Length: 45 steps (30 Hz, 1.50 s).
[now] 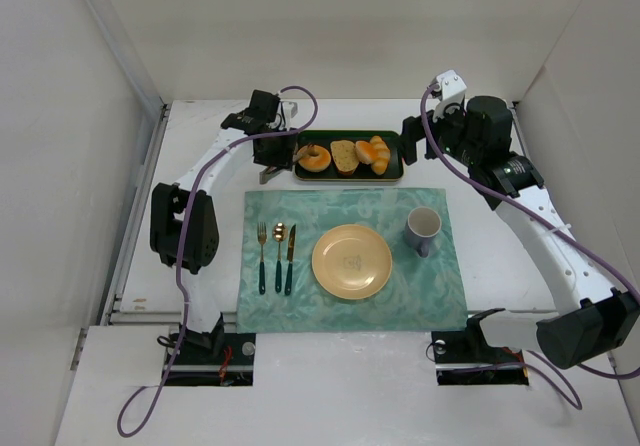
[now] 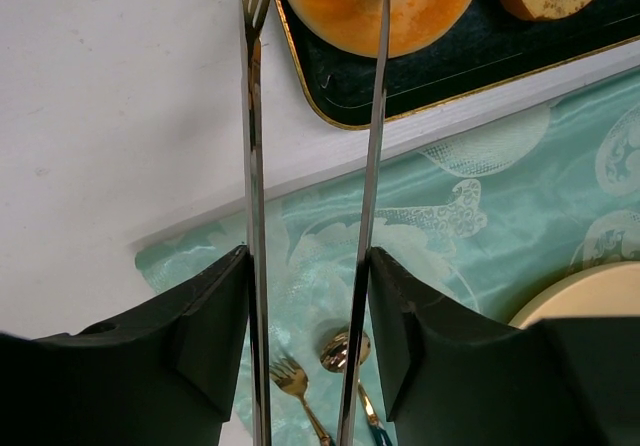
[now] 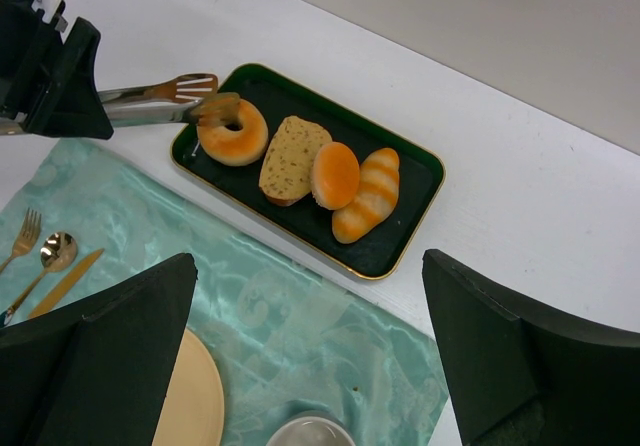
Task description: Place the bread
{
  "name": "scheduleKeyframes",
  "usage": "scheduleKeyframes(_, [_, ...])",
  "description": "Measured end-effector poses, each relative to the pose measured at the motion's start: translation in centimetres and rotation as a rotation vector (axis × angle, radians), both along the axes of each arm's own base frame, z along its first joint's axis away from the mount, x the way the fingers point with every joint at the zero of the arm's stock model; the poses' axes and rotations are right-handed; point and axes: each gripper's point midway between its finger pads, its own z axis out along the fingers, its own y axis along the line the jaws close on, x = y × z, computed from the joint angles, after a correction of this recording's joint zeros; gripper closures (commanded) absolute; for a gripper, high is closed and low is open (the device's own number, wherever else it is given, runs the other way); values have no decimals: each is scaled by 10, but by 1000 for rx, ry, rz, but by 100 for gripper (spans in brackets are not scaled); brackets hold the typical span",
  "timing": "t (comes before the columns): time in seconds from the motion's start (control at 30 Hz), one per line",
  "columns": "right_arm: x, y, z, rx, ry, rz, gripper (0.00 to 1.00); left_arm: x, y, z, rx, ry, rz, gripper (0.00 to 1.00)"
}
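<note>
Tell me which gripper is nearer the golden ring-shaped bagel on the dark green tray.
Left. The left gripper holds metal tongs whose tips straddle one side of the bagel; the right gripper hangs open off the right end of the tray.

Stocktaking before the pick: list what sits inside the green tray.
Visible: ring-shaped bread, toast slice, round roll, striped roll, tongs overlapping the bread. Hidden: tray floor beneath them.

Toast slice hems the bread's right — tongs straddle its left rim; table beyond lies open.
</note>
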Motion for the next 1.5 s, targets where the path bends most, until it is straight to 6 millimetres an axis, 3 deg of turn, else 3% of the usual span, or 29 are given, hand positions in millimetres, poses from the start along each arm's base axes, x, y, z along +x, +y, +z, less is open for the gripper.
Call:
scheduleKeyframes(0.27, [0, 0, 1, 0, -2, -3, 0, -2, 0, -1, 0, 7, -2, 66])
scheduleKeyframes(0.8, [-1, -3, 7, 3, -21, -15, 0, -4, 0, -3, 0, 25, -9, 100])
scheduleKeyframes(1.2, [0, -3, 7, 4, -24, -16, 0, -4, 0, -2, 1, 22, -8, 100])
scheduleKeyframes(1.5, [-2, -3, 10, 7, -33, -15, 0, -2, 1, 15, -5, -16, 1, 100])
